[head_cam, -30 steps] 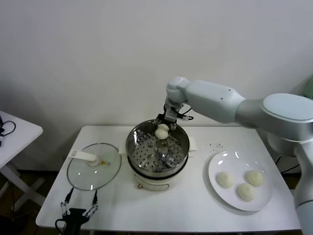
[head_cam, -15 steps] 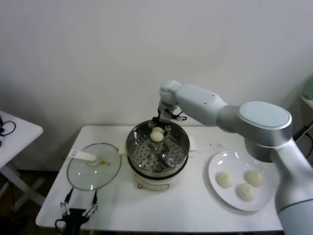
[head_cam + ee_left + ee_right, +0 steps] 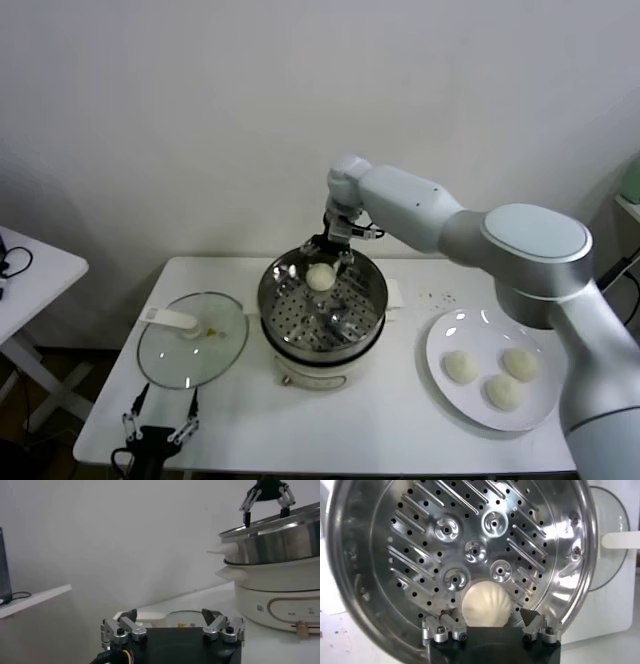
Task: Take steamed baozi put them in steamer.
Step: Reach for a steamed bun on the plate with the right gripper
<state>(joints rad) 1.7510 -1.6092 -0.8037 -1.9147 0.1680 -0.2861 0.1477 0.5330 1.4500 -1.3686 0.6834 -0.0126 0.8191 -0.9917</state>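
Note:
One baozi (image 3: 320, 277) lies on the perforated floor at the far side of the steel steamer (image 3: 372, 300). My right gripper (image 3: 328, 252) hangs open just above it, fingers spread to either side and not touching it. In the right wrist view the baozi (image 3: 486, 605) sits between the open fingers of the gripper (image 3: 488, 614), on the steamer floor (image 3: 420, 555). The left wrist view shows the right gripper (image 3: 265, 511) open and empty above the steamer rim (image 3: 275, 542). Three more baozi (image 3: 461, 367) rest on the white plate (image 3: 448, 330) at the right. My left gripper (image 3: 160, 430) is parked, open and empty, above the table's front left part.
The glass lid (image 3: 192, 345) with a white handle lies left of the cooker; it also shows in the left wrist view (image 3: 186, 617). The cream cooker base (image 3: 310, 375) stands mid-table. A second white table (image 3: 30, 270) is at the far left.
My right gripper carried the baozi to the steamer's far side, lowered it, opened and let it go. It now stands just above the baozi. The left arm has not moved.

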